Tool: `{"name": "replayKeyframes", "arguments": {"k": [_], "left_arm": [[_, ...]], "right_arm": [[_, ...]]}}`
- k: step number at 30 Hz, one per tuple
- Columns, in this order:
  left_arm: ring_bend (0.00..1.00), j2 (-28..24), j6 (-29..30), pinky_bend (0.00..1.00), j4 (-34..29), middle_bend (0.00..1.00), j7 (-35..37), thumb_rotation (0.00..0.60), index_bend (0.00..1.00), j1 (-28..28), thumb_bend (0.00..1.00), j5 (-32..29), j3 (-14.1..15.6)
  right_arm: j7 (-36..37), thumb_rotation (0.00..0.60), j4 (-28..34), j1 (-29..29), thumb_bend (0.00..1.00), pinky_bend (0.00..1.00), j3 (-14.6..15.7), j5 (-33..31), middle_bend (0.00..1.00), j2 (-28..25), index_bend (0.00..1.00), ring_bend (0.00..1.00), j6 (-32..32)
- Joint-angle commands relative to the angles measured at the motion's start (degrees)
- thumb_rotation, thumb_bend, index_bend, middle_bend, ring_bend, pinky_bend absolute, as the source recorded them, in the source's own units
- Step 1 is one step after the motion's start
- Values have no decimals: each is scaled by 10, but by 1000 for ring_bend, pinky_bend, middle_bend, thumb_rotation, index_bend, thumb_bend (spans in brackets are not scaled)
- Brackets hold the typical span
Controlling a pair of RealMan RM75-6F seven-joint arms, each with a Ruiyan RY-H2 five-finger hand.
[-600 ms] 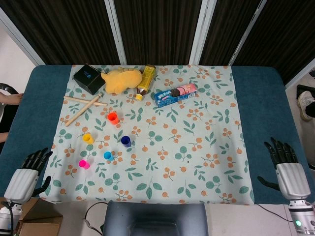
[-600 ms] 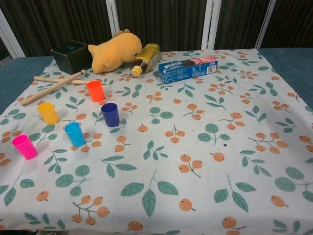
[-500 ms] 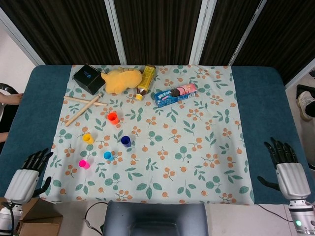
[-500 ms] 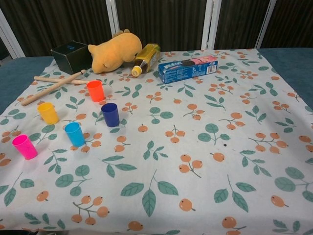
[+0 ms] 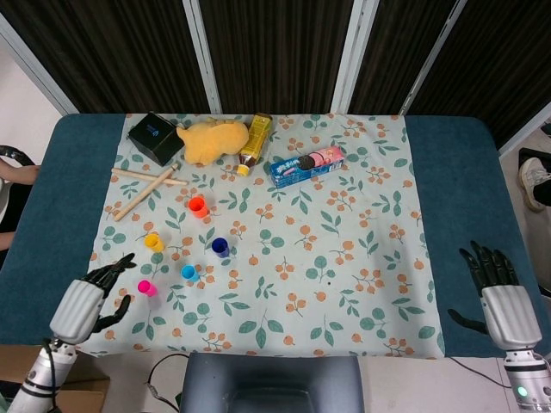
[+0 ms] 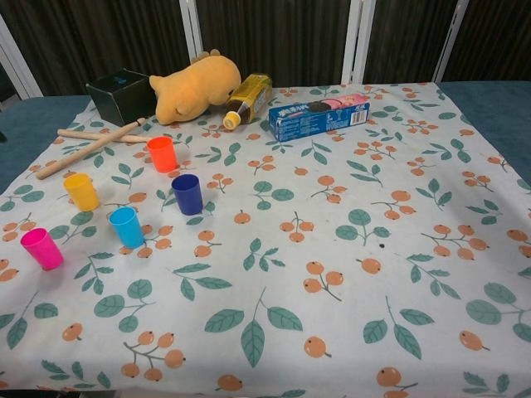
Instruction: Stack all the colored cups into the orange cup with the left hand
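Observation:
Several small cups stand upright and apart on the floral cloth: an orange cup (image 5: 197,206) (image 6: 162,153), a yellow cup (image 5: 153,242) (image 6: 81,191), a dark blue cup (image 5: 219,247) (image 6: 187,194), a light blue cup (image 5: 188,272) (image 6: 127,227) and a pink cup (image 5: 146,287) (image 6: 41,249). My left hand (image 5: 93,296) hovers open at the near left, just left of the pink cup, holding nothing. My right hand (image 5: 496,288) is open over the blue table edge at the near right. Neither hand shows in the chest view.
At the back lie a black box (image 5: 156,138), a yellow plush toy (image 5: 211,139), a bottle on its side (image 5: 254,142), a blue biscuit packet (image 5: 306,165) and wooden sticks (image 5: 146,185). The cloth (image 5: 344,258) covers the table's middle.
My left hand has moved right and forward from the table's near left corner toward the pink cup. The cups and the right hand have stayed put.

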State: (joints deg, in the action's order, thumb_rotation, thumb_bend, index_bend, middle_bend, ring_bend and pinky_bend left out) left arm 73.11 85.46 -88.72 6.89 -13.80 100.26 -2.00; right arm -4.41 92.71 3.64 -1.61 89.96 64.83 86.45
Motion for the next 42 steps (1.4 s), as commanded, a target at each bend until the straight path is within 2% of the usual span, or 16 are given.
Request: {"name": "replayKeyframes", "arguments": {"k": [1,3,5,8,14,19,25,31,36,42], "left_arm": [[987,21,-52,1000,-69,913,-18,600,146,-47,438,-18,-29],[1000,23,-107,1000,-107,992,-42,600,183,-71,422,-56,-40],[1000,29,-167,1000,-142,1000,-82,600,190,-99,411,-111,-58],[1000,57,-216,1000,-159,1000,-161,600,193,-132,402,-185,-85],[1000,129,-242,1000,-146,1000,-303,600,225,-190,393,-322,-130],[1000,180,-240,1000,-116,1000,-386,600,226,-234,384,-408,-146],[1000,231,-241,1000,-57,1000,-436,600,225,-274,374,-470,-148],[1000,268,-224,1000,8,1000,-468,600,205,-300,374,-480,-142],[1000,277,-221,1000,48,1000,-479,600,199,-306,376,-491,-132],[1000,280,-223,1000,67,1000,-475,600,222,-306,376,-506,-127]], "right_arm": [[-3,600,-1,5,134,0,1,0,0,4,0,0,-9],[-7,600,-3,8,134,0,2,0,0,7,0,0,-16],[-9,600,-2,11,134,0,3,-1,0,8,0,0,-23],[-6,600,-5,13,135,0,3,3,0,8,0,0,-24],[1,600,-11,15,134,0,1,0,0,9,0,0,-25],[3,600,-8,18,134,0,3,-3,0,7,0,0,-36],[8,600,-5,17,134,0,5,-1,0,4,0,0,-34],[17,600,-2,16,135,0,8,1,0,-2,0,0,-33],[14,600,2,12,135,0,4,-8,0,-6,0,0,-28],[12,600,4,11,135,0,2,-12,0,-5,0,0,-26]]}}
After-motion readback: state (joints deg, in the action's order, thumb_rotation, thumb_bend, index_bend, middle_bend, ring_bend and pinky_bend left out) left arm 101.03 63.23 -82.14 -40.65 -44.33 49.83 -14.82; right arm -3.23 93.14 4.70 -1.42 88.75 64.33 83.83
